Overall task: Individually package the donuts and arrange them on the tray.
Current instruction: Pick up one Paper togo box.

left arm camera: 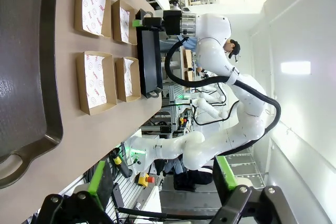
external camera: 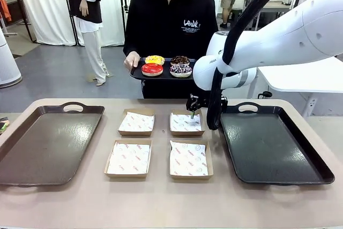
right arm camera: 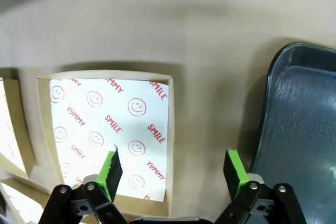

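Note:
Across the table a person holds a small black tray (external camera: 140,74) carrying the donuts: yellow-glazed (external camera: 155,59), glossy red (external camera: 152,69), dark chocolate (external camera: 180,60) and sprinkled (external camera: 180,69). My right gripper (external camera: 192,111) hangs open just over the far right paper-lined box (external camera: 186,123). In the right wrist view its green fingertips (right arm camera: 110,167) straddle that box's (right arm camera: 107,129) edge beside the dark tray (right arm camera: 299,124), with nothing between them. My left gripper (left arm camera: 163,182) is open and empty, off the table's left end, looking across at the boxes.
Three more lined boxes (external camera: 136,123) (external camera: 128,158) (external camera: 189,159) sit mid-table. A large brown tray (external camera: 48,143) lies at the left, a dark tray (external camera: 270,146) at the right. The right arm (external camera: 278,41) spans above the right tray.

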`<state>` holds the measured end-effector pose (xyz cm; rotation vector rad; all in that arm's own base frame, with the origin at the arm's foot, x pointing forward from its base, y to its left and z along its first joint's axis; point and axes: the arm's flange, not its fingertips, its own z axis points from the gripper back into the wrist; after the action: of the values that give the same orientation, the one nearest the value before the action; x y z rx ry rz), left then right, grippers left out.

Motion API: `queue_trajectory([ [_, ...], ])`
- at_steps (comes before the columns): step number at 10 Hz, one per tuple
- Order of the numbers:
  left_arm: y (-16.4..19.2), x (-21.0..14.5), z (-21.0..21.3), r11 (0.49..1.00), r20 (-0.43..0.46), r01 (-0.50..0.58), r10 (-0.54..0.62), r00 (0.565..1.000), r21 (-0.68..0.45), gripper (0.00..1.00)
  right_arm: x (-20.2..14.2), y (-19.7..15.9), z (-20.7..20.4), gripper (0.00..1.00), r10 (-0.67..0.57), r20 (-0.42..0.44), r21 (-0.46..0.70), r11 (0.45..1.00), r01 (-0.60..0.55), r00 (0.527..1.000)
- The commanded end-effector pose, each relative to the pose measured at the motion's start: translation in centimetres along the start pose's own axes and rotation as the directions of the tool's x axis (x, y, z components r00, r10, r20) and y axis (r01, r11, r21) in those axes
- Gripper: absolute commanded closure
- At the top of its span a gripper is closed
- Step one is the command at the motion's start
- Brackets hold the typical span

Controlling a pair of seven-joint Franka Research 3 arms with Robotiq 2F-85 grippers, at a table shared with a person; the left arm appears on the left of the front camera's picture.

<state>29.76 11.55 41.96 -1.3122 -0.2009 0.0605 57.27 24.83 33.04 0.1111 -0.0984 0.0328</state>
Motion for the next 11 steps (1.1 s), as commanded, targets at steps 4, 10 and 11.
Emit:
queue_trajectory([
  [4, -0.1, -0.1, 0.2, 1.000, 0.003, 0.009, -0.009, 1.000, -0.010, 0.00, 0.5, -0.1, 0.4, 0.00, 0.003, 0.013, -0.004, 1.000, -0.003, 1.000],
  [10, -0.1, -0.1, 0.2, 1.000, 0.003, 0.009, -0.009, 1.000, -0.010, 0.00, -0.3, 2.5, -1.6, 0.00, 0.036, -0.014, -0.074, 0.997, -0.037, 0.999],
  [11, -0.1, -0.1, 0.2, 1.000, 0.003, 0.009, -0.009, 1.000, -0.010, 0.00, -0.3, 2.5, -1.6, 0.00, 0.036, -0.010, -0.078, 0.996, -0.037, 0.999],
])
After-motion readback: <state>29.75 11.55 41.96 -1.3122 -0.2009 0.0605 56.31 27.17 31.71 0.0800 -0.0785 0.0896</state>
